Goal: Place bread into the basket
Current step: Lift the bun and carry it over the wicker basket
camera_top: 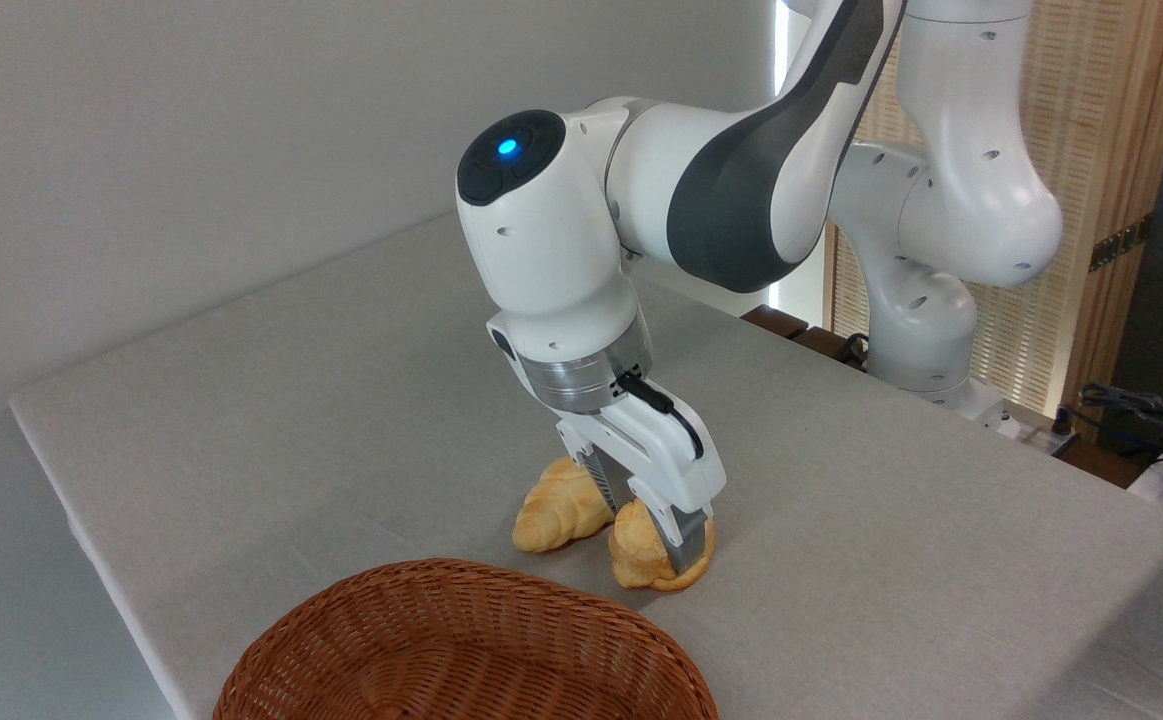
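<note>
The gripper [653, 528] stands low on the table [271, 400], its fingers narrowed around the bread [641, 560], which rests on the cloth. A braided loaf [559, 508] lies just beside at 10 o'clock. The basket [461, 650] sits near at 7 o'clock, reaching the table's near edge; open cloth spreads toward 3 o'clock.

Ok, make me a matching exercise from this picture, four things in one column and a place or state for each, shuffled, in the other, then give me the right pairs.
Things:
1. basket
2. bun
3. braided loaf
4. end effector

Places or states:
A. lies on the table just left of the bun
B. fingers down around the bun
C. at the bottom edge, nothing seen inside
D. on the table between the fingers

Pairs: 1-C, 2-D, 3-A, 4-B
</note>
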You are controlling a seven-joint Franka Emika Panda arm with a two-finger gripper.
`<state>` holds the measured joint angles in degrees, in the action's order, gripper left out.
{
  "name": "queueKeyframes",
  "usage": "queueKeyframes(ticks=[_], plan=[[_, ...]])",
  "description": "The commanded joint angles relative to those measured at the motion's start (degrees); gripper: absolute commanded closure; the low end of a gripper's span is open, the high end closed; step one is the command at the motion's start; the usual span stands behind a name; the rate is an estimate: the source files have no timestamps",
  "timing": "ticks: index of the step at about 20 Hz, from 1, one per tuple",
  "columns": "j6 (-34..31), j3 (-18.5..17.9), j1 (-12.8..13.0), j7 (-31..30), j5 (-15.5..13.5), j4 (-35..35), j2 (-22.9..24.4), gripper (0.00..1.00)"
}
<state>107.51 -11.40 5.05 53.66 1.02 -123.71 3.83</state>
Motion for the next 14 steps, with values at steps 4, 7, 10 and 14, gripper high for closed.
queueKeyframes(ticks=[4,7,10,14], plan=[[0.42,0.06,0.13,0.31,-5.13,8.03,0.74,0.45],[0.95,-0.12,0.04,-1.96,-7.34,12.25,-1.01,0.45],[6.38,0.14,0.04,-8.89,-7.0,15.32,-3.03,0.44],[12.88,0.06,0.04,-14.45,-6.64,19.46,-6.82,0.11]])
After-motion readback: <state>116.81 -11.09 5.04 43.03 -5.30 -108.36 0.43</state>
